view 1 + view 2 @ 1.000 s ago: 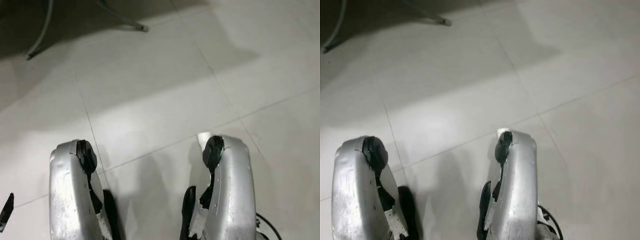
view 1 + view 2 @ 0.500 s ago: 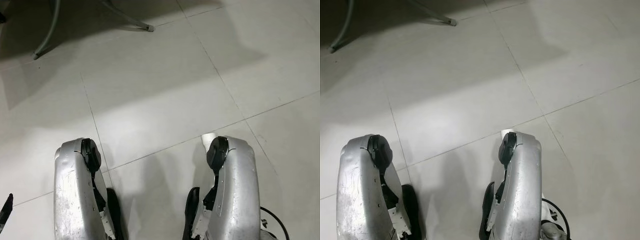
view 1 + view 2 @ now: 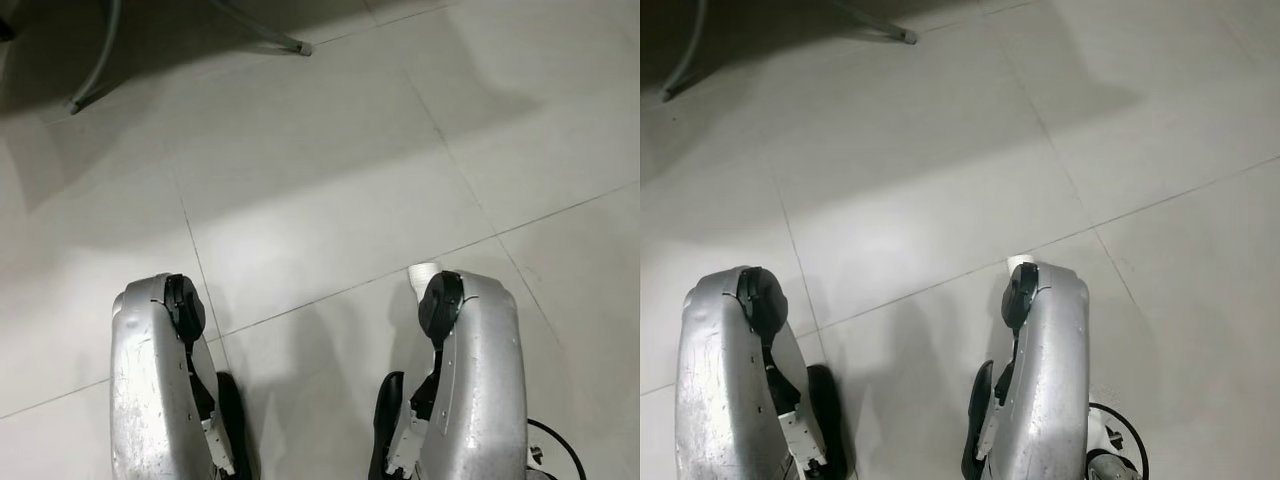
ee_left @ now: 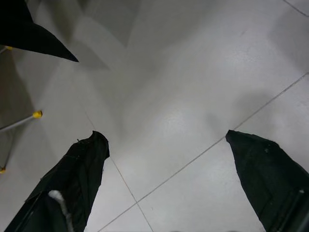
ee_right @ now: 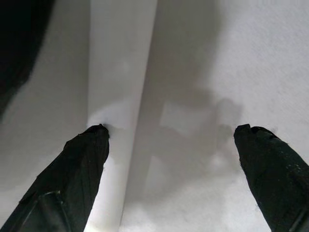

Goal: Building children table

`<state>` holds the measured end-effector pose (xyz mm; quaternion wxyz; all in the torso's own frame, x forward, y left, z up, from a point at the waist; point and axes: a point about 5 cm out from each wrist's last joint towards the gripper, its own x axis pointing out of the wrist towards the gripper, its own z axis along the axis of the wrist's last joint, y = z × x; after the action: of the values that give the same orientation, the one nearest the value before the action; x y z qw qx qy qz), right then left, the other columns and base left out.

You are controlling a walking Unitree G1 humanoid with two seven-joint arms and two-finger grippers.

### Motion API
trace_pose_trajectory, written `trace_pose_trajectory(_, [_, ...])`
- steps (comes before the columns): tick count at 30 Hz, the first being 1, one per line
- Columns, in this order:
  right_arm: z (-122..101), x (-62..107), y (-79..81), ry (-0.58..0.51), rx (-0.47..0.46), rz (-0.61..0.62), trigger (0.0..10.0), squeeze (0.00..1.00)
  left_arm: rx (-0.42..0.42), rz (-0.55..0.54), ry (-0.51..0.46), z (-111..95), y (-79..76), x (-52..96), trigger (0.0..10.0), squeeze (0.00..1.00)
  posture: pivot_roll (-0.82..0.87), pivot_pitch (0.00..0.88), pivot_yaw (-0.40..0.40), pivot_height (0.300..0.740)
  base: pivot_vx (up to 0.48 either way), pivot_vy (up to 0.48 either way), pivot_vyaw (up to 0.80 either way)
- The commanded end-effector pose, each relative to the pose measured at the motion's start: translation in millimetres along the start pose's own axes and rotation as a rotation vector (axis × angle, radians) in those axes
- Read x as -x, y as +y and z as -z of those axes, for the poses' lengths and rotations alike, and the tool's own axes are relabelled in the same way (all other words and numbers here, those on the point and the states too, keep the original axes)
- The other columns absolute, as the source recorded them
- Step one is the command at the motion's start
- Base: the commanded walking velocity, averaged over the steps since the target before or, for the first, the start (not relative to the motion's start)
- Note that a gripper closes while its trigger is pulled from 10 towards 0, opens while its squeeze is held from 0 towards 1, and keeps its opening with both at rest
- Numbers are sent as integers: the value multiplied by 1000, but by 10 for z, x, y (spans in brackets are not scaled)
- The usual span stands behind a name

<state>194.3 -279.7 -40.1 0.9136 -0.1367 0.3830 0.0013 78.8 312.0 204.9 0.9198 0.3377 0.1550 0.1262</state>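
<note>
- Children table parts: I'm seeing a white leg on the tiled floor (image 3: 330, 190) by my right gripper; grey metal legs (image 3: 265, 32) of some furniture are standing at the far edge, can't tell if they belong to it.
- Judging I'm between steps, empty-handed; next move is grasping the white leg.
- Both arms are hanging low: left hand (image 4: 166, 181) spread wide, right hand (image 5: 171, 174) spread wide, nothing held.

the floor (image 3: 330, 200) is pale glazed tile, smooth and softly glossy, with thin grout lines. both arms, left arm (image 3: 150, 400) and right arm (image 3: 480, 390), wear brushed silver metal shells, scuffed, with matt black plastic joints. at eleven o'clock, thin chair legs (image 3: 262, 32) look like grey painted metal.
</note>
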Motion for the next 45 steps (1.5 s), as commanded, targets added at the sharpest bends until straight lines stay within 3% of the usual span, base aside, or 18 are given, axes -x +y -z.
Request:
trace_pose_trajectory(1, [154, 35, 71, 29, -42, -31, 10000, 0, -5, 13, 55, 69, 17, 41, 10000, 0, 199, 561, 25, 300, 0, 0, 0])
trace_pose_trajectory(22, [87, 13, 202, 8, -93, -166, 10000, 0, -40, 38, 71, 36, 96, 131, 10000, 0, 252, 587, 49, 300, 0, 0, 0])
trace_pose_trajectory(23, [85, 14, 205, 9, -91, -173, 5255, 0, -42, 41, 73, 38, 98, 134, 10000, 0, 258, 592, 51, 300, 0, 0, 0])
trace_pose_trajectory(24, [106, 31, 198, 10, -91, -178, 3843, 0, -43, 42, 75, 39, 104, 138, 10000, 0, 259, 593, 52, 300, 0, 0, 0])
trace_pose_trajectory(25, [130, 50, 191, 11, -88, -182, 3216, 0, -44, 44, 77, 41, 110, 140, 10000, 0, 259, 593, 52, 300, 0, 0, 0])
trace_pose_trajectory(29, [145, 64, 184, 12, -85, -186, 3216, 0, -45, 44, 78, 40, 116, 143, 10000, 0, 260, 594, 52, 300, 0, 0, 0])
trace_pose_trajectory(30, [157, 76, 176, 12, -85, -189, 0, 0, -46, 47, 79, 38, 117, 147, 10000, 0, 259, 598, 52, 300, 0, 0, 0])
trace_pose_trajectory(37, [190, 105, 125, 23, -77, -178, 0, 0, -45, 59, 87, 46, 109, 167, 10000, 0, 257, 611, 53, 300, 0, 0, 0])
trace_pose_trajectory(38, [204, 108, 104, 35, -72, -169, 941, 0, -44, 60, 90, 51, 110, 169, 10000, 0, 256, 614, 51, 300, 0, 0, 0])
trace_pose_trajectory(39, [204, 108, 104, 35, -72, -169, 941, 0, -44, 60, 90, 51, 110, 169, 10000, 0, 256, 614, 51, 300, 0, 0, 0])
trace_pose_trajectory(40, [219, 111, 77, 53, -67, -160, 10000, 0, -44, 62, 93, 58, 112, 170, 10000, 0, 250, 619, 50, 300, 0, 0, 0])
trace_pose_trajectory(45, [222, 138, -64, 80, -76, -106, 10000, 0, -37, 77, 101, 78, 76, 184, 10000, 0, 234, 629, 43, 300, 0, 0, 0])
